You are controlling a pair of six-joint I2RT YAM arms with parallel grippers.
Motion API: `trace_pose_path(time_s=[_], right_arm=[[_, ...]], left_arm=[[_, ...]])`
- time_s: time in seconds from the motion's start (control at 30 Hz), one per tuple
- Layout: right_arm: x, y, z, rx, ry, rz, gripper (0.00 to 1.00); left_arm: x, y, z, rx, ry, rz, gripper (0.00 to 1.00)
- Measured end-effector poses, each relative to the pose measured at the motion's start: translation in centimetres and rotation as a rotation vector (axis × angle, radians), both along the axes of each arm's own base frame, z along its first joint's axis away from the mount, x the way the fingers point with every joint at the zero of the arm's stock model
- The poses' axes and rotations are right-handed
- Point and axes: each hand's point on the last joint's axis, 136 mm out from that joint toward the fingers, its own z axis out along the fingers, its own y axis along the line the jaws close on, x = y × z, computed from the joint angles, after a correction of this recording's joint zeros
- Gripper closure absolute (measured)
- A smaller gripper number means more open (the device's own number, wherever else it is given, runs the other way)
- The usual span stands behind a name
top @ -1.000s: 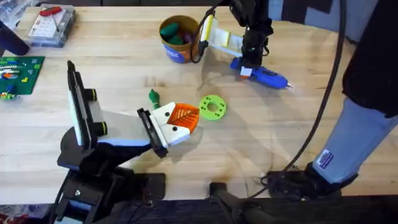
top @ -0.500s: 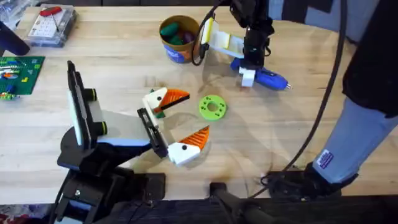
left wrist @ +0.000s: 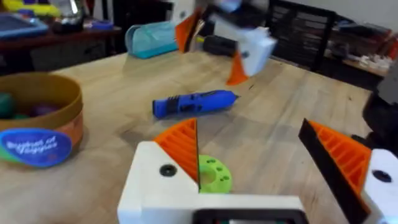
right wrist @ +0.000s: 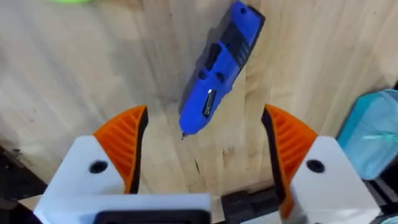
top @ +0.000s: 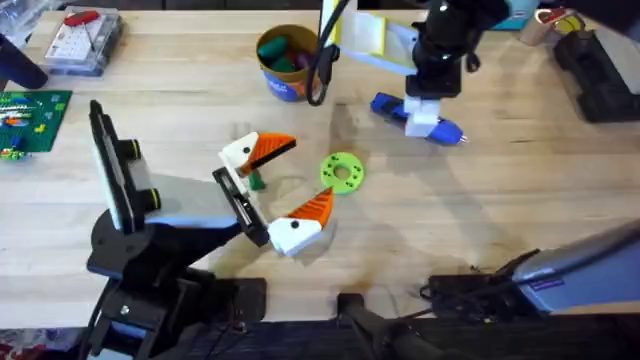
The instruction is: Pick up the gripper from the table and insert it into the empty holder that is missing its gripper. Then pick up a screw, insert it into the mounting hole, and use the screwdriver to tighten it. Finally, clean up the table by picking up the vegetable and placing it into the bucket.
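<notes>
The blue screwdriver [top: 400,108] lies on the table at the back right. My right gripper [top: 426,118] hangs open above its front end. In the right wrist view the screwdriver [right wrist: 221,68] lies well beyond the gripper [right wrist: 205,149], untouched. My left gripper [top: 285,185] stands wide open at the table's middle. The small dark-green vegetable [top: 256,181] lies on the wood just under its far finger. The bucket [top: 288,62], blue-walled with an orange rim, stands behind with toy pieces inside; it also shows in the left wrist view [left wrist: 37,134]. The loose gripper, the holder and the screw are out of view.
A lime-green disc with holes [top: 342,172] lies just right of the left gripper's fingers. A clear box with a red-handled tool [top: 85,40] and a green board [top: 30,120] sit at the far left. Dark equipment [top: 600,70] stands at the back right.
My left gripper went from shut to wide open beside the vegetable. The right gripper shifted right along the screwdriver and rose. Much of my right arm at the right edge has left the view.
</notes>
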Motion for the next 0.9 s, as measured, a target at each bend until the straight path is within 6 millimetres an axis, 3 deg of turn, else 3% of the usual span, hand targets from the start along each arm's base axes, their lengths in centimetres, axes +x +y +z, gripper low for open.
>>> trace_pose_path(time_s=[0.17, 0.4, 0.5, 0.7, 0.9], right_arm=[[-2.4, 1.6, 4.2, 0.066, -0.101, 0.022, 0.007], [-4.7, 2.0, 9.3, 0.214, -0.251, -0.076, 0.006], [-5.6, 1.9, 10.8, 0.274, -0.293, -0.133, 0.006], [-7.2, 1.4, 12.4, 0.368, -0.321, -0.277, 0.006], [-10.2, -0.6, 11.1, 0.321, -0.217, -0.434, 0.006]], left_arm=[[0.8, 1.0, 0.0, -0.005, 0.114, 0.088, 0.015], [1.9, 3.3, 5.7, 0.017, 0.192, 0.241, 0.014], [2.7, 3.8, 7.1, 0.051, 0.275, 0.280, 0.014], [4.4, 4.2, 7.3, 0.154, 0.547, 0.321, 0.015], [5.0, 6.3, 4.6, 0.334, 0.875, 0.437, 0.015]])
